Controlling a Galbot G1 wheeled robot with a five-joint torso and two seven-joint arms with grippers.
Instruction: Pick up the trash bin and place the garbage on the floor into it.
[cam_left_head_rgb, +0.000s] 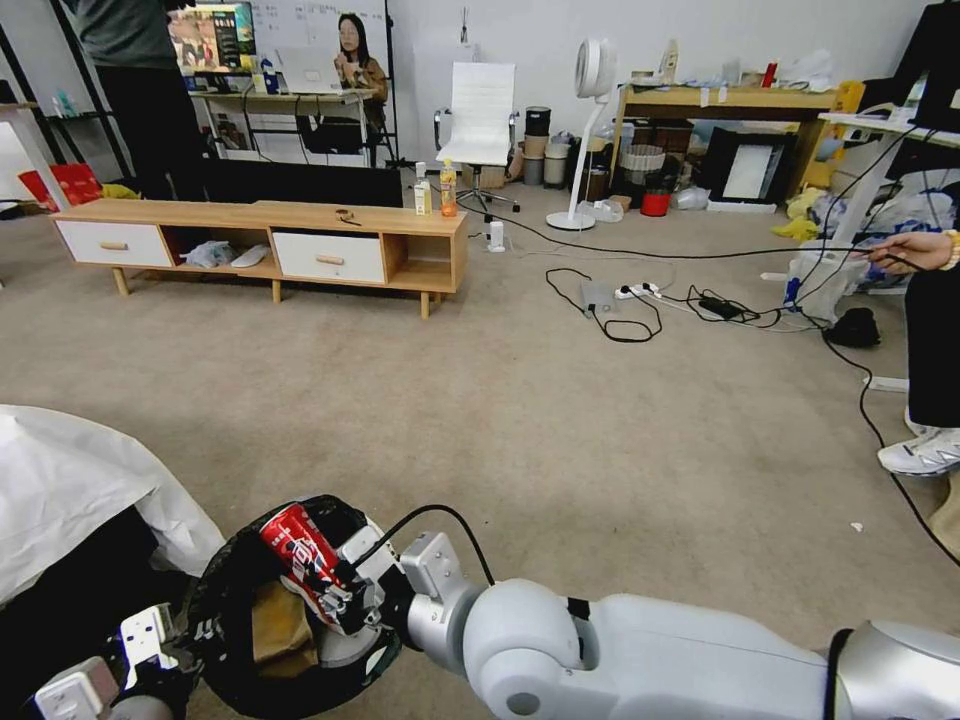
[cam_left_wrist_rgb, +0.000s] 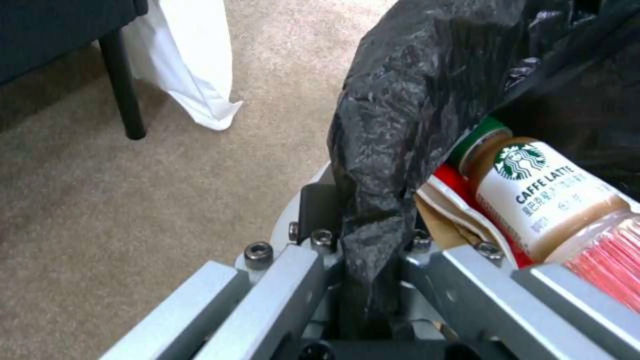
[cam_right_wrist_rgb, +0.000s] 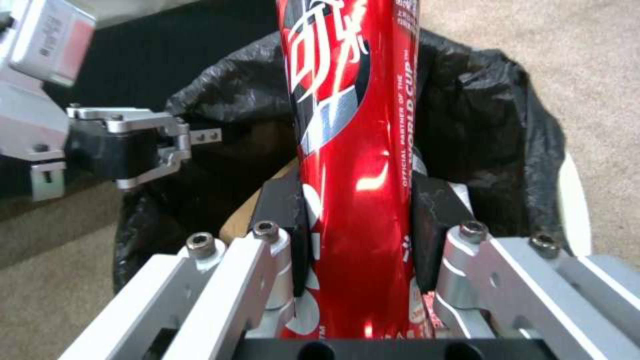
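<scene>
The trash bin (cam_left_head_rgb: 235, 625), white with a black bag over its rim, hangs low at my front left. My left gripper (cam_left_head_rgb: 180, 640) is shut on its rim, the bag pinched between the fingers (cam_left_wrist_rgb: 370, 240). Just above the bin's opening my right gripper (cam_left_head_rgb: 338, 592) is shut on a red soda can (cam_left_head_rgb: 300, 550), which stands between the pads (cam_right_wrist_rgb: 353, 125). Inside the bin lie a green-capped bottle (cam_left_wrist_rgb: 547, 200), a red-white wrapper (cam_left_wrist_rgb: 460, 202) and brown paper (cam_left_head_rgb: 280, 625). The bag (cam_right_wrist_rgb: 480, 125) and my left gripper (cam_right_wrist_rgb: 133, 145) also appear in the right wrist view. The carpet floor (cam_left_head_rgb: 500, 420) stretches ahead.
A white cloth (cam_left_head_rgb: 70, 480) over dark furniture sits close on my left. A low wooden cabinet (cam_left_head_rgb: 270, 240) with two drink bottles (cam_left_head_rgb: 440, 190) stands farther back. Cables (cam_left_head_rgb: 640, 300) trail across the carpet to the right, where a person (cam_left_head_rgb: 930, 340) sits.
</scene>
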